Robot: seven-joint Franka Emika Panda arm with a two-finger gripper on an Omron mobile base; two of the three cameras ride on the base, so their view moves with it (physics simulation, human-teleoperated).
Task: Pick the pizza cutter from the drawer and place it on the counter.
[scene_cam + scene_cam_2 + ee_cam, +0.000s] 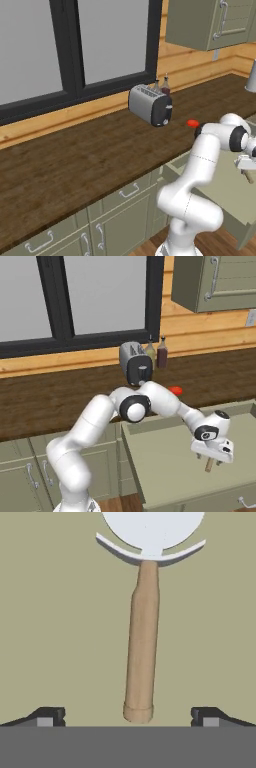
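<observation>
We see the pizza cutter (144, 637) lying in the drawer (165, 456), handle end between our gripper (127, 716) jaws, wide open, empty; the base views add the toaster (150, 105).

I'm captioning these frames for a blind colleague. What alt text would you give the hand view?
A pizza cutter lies flat on the pale beige floor of the drawer, its tan wooden handle pointing toward the camera and its round silvery wheel at the top edge. The open gripper has one dark fingertip on either side of the handle's end, not touching it.

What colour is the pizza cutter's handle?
Tan wood handle, clearest in the hand view.
</observation>
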